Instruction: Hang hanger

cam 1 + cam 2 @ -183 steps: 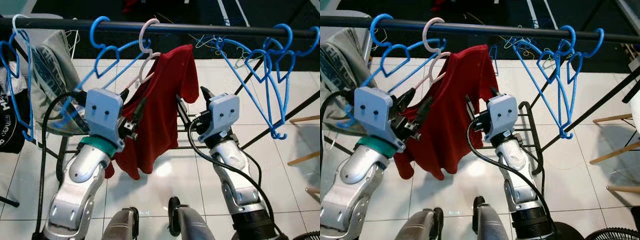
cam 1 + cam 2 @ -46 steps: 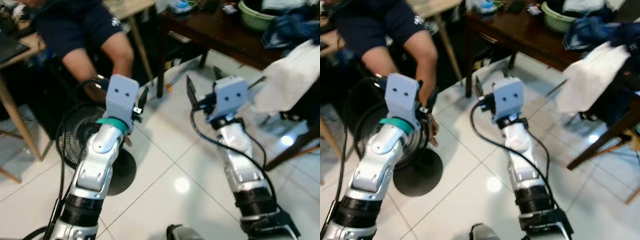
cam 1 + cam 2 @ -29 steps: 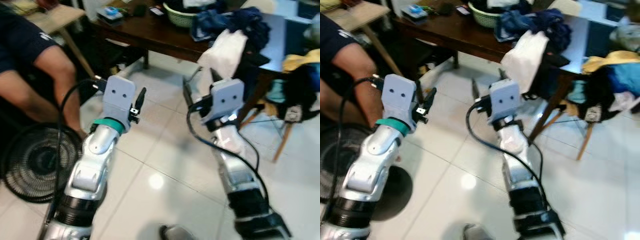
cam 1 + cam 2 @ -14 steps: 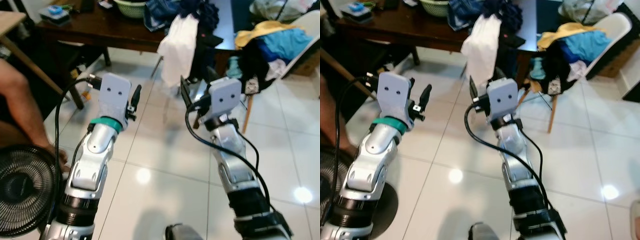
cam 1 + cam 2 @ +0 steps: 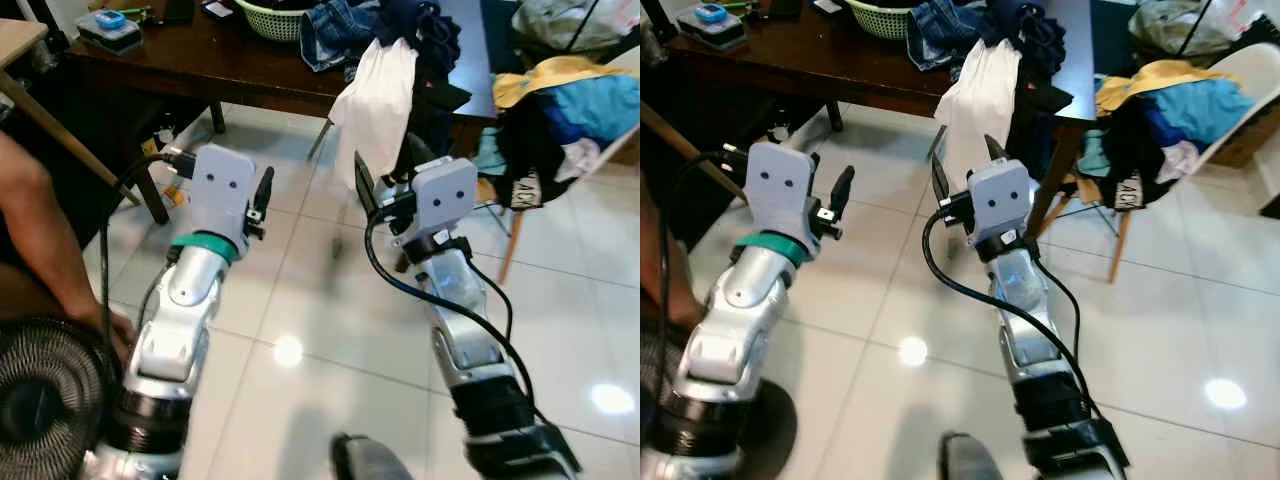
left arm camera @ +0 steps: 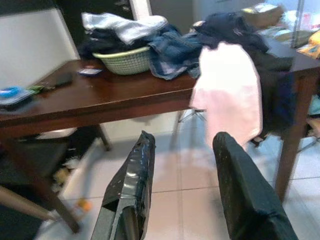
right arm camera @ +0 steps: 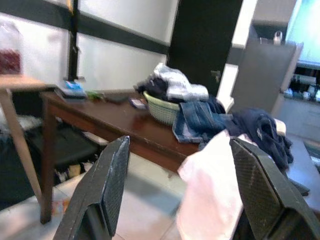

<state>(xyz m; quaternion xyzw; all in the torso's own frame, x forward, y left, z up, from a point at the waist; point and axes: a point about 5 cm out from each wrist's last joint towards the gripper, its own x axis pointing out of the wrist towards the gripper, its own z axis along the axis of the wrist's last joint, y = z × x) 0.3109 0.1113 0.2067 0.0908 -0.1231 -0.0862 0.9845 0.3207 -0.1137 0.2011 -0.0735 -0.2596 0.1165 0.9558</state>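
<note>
No hanger or rail is in sight. I face a dark wooden table (image 5: 190, 68) piled with clothes. A white cloth (image 5: 378, 100) hangs off its front edge. My left gripper (image 6: 182, 170) is raised in front of me, open, with nothing between its fingers (image 5: 264, 190). My right gripper (image 7: 175, 185) is raised beside it at about the same height, also open and holding nothing. Its fingers (image 5: 937, 182) point toward the white cloth and the table.
A green basket (image 5: 268, 14) and jeans (image 5: 330, 25) lie on the table. A chair (image 5: 590, 90) heaped with coloured clothes stands at the right. A person's arm (image 5: 40, 230) and a black floor fan (image 5: 40, 400) are at my left. White tiled floor (image 5: 320, 320) lies ahead.
The camera has swung away from the rack with blue hangers and the red shirt, past the seated person, to the table of clothes. Both grippers stay open and empty.
</note>
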